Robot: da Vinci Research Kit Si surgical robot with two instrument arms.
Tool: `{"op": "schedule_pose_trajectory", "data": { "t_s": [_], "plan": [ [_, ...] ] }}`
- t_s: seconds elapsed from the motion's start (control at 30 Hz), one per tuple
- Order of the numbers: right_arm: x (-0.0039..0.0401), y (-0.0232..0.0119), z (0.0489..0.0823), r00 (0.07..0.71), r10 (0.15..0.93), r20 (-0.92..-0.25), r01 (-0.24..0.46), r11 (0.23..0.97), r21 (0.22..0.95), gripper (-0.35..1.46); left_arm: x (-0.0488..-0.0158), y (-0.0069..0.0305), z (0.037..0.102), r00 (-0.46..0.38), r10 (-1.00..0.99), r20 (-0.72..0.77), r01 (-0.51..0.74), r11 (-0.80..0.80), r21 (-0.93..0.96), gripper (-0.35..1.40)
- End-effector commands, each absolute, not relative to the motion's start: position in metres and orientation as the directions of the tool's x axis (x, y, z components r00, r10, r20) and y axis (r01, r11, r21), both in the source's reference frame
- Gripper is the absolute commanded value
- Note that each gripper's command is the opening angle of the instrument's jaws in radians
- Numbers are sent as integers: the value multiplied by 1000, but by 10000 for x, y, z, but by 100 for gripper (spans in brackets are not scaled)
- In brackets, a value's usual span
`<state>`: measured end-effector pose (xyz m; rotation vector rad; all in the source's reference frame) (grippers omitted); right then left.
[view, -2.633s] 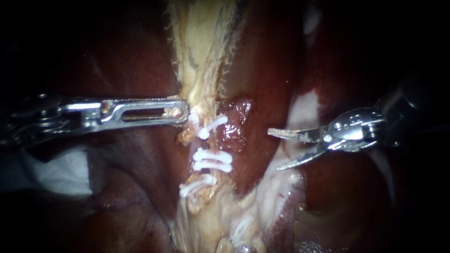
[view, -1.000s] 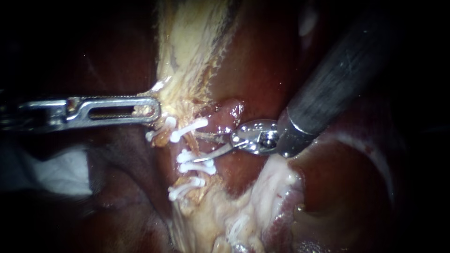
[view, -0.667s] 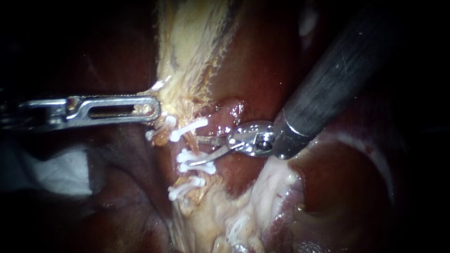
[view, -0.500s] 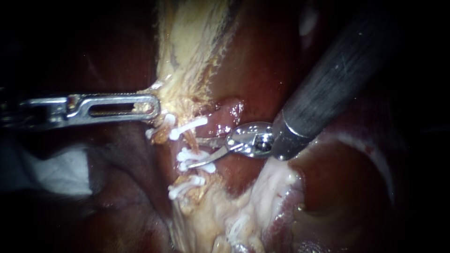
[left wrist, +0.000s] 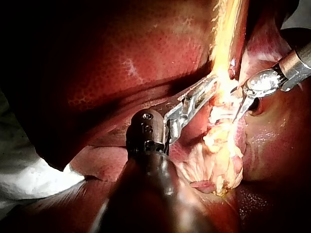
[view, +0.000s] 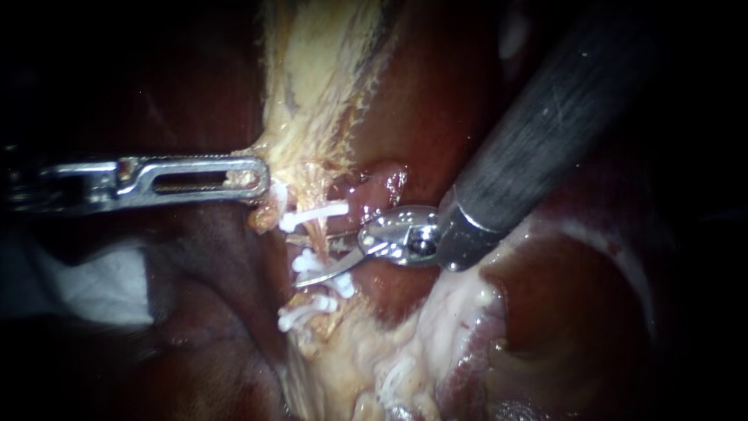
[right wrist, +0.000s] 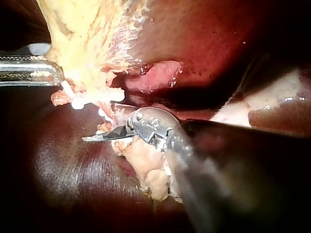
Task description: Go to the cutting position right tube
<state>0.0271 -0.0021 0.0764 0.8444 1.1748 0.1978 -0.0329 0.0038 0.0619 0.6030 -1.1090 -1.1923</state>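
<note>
A thin orange tube (view: 315, 231) runs down from the pale yellow tissue strip (view: 315, 86), with white clips (view: 312, 214) across it above and below. My right instrument (view: 300, 261) comes in from the upper right, and its two curved blades stand open around the tube between the upper clip and the middle clips (view: 340, 285). The right wrist view shows these blades (right wrist: 87, 138) edge on, just under the upper clip (right wrist: 92, 100). My left instrument (view: 253, 178) has its slotted jaws shut on the edge of the yellow tissue and holds it taut; it also shows in the left wrist view (left wrist: 206, 90).
Dark red liver (view: 436, 117) surrounds the site. Pale fatty tissue (view: 405, 351) lies below the clips. White gauze (view: 101, 284) sits at the lower left. The right instrument's thick dark shaft (view: 561, 117) crosses the upper right.
The right instrument has come in from the right to the clipped tube. In the last second its open blades slid further left around the tube. The left instrument holds steady.
</note>
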Motion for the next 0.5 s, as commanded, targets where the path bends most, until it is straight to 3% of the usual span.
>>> {"op": "schedule_pose_trajectory", "data": {
  "t_s": [0.03,0.5],
  "plan": [
    [272,-21,764,408,554,-726,276,683,676,107,-329,38,619,-25,-935,353,420,310,853,-35],
    [285,-19,768,417,604,-680,252,642,724,79,-334,36,622,-26,-935,355,423,311,851,-35]
  ]
}}
